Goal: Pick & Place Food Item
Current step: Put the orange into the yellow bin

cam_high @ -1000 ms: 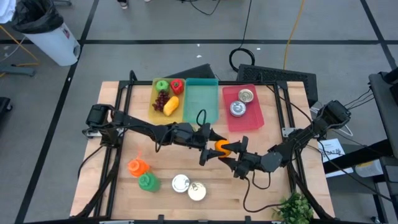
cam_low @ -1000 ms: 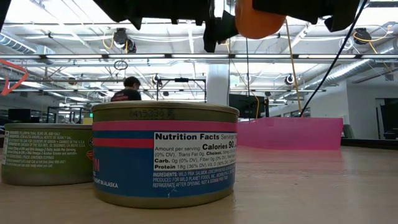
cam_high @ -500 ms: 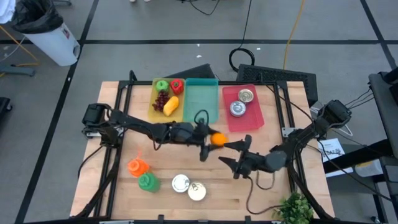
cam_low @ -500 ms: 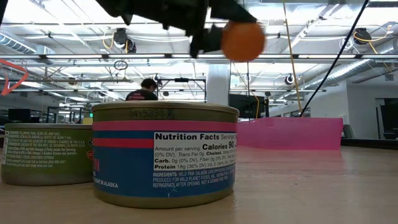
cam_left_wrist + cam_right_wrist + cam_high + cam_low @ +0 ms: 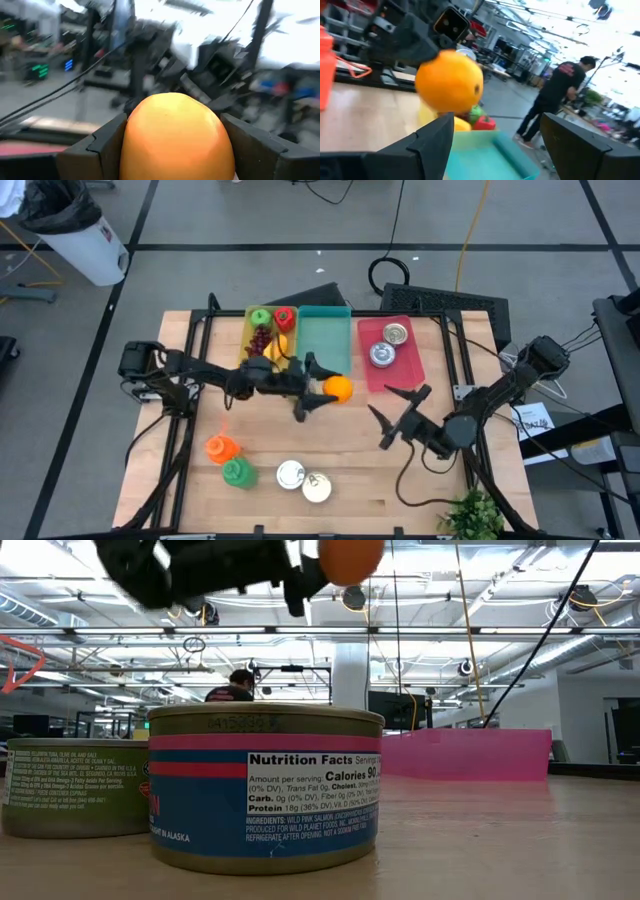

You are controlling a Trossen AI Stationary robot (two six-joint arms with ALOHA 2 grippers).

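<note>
High view: wooden table (image 5: 200,510) sits on grey floor. The left gripper (image 5: 318,387) is clamped on the orange (image 5: 339,388) in the air just in front of the teal tray (image 5: 322,340). The right gripper (image 5: 398,412) hangs spread apart, holding nothing. A person (image 5: 232,687) stands way back in the room.

On the nearer can (image 5: 265,790), a white label panel is being shown headed "Nutrition Facts", with "Calories 90", "Protein 18g" and further small lines beneath that are only partly readable. Along the blue band at the can's lower left, "IN ALASKA" is being displayed. Small white print is being carried by the green can (image 5: 72,785) beside it, too fine to be read.
</note>
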